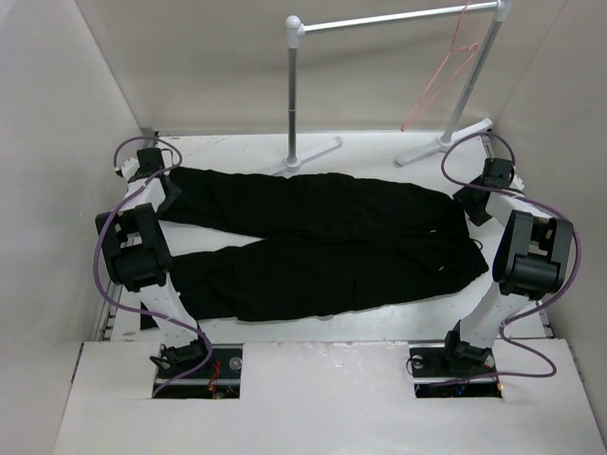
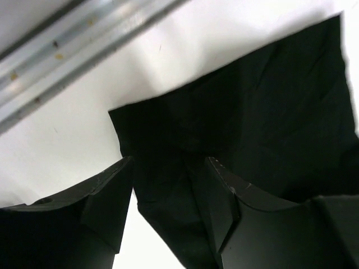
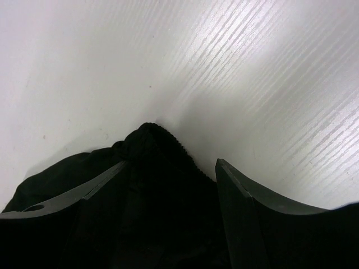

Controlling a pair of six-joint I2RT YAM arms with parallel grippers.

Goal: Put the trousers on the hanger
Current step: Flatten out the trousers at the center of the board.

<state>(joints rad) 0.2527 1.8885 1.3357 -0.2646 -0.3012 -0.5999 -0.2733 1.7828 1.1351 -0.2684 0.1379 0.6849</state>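
Note:
The black trousers lie flat across the table, legs to the left and waist to the right. My left gripper is at the far leg's cuff. In the left wrist view its jaws stand apart astride a fold of the cuff, with white table showing beside the left finger. My right gripper is at the waist end. Its jaws are open around a bunched peak of waistband. The thin pinkish-red hanger hangs from the rack bar at the far right, away from both grippers.
A grey clothes rack with white joints stands at the back, its feet on the table just behind the trousers. White walls close in on both sides. A metal rail runs along the table edge beyond the cuff.

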